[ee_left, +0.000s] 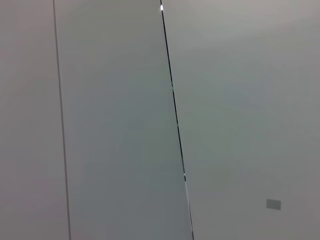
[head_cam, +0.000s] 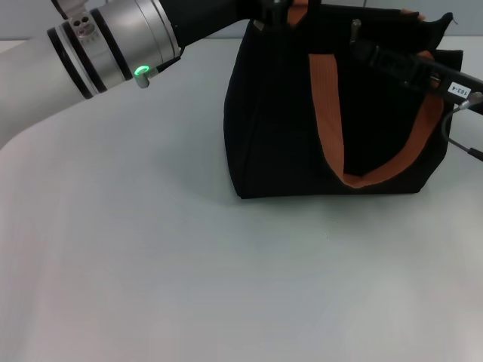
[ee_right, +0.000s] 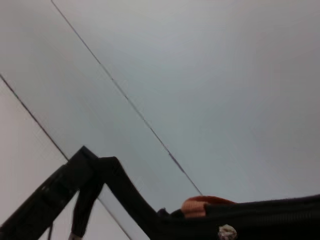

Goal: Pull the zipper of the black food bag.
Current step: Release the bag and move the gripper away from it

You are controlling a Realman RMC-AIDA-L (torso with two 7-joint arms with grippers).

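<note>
The black food bag (head_cam: 332,128) stands upright on the bench (head_cam: 189,264), long axis across the view. The right gripper's fingertip shows near its top edge. Both arms reach that way; jaws cannot be told.

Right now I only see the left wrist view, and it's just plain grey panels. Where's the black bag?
Observer: In the head view, the black food bag stands upright on the table, toward the robot's right.
Operator: Can you see the zipper?
Observer: Not clearly; the small silver tip at the bag's top edge is the right gripper's fingertip.
Operator: Are the arms near it?
Observer: The left gripper is out of view; its arm runs toward the bag's top left corner. The right gripper reaches across the top.
</note>
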